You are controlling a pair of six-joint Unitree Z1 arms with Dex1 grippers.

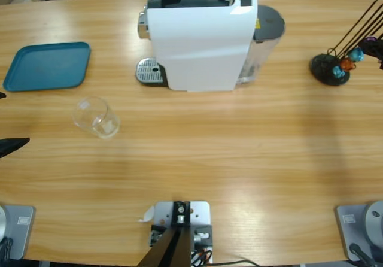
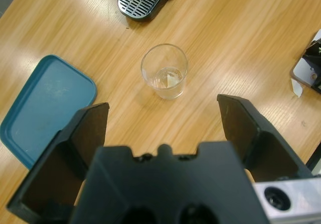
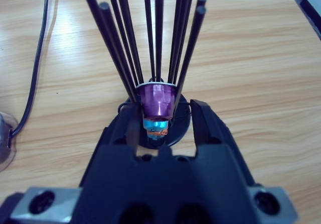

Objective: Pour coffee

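Coffee: none in the clear glass [image 2: 164,71], left on the tabletop [image 1: 239,147], near the blue tray [image 1: 48,66].
Left pincer [image 2: 163,116]: wide open, empty; close gently around the glass.
Right pincer [image 3: 160,121]: grasping a purple capsule [image 3: 158,100].

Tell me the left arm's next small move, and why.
Probably ease the left gripper forward toward the glass: its jaws stand open with the glass centred ahead but apart, upright on the table, empty.

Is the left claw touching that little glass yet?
Apart. The left wrist view shows the left gripper open, with bare table between its jaws and the glass.
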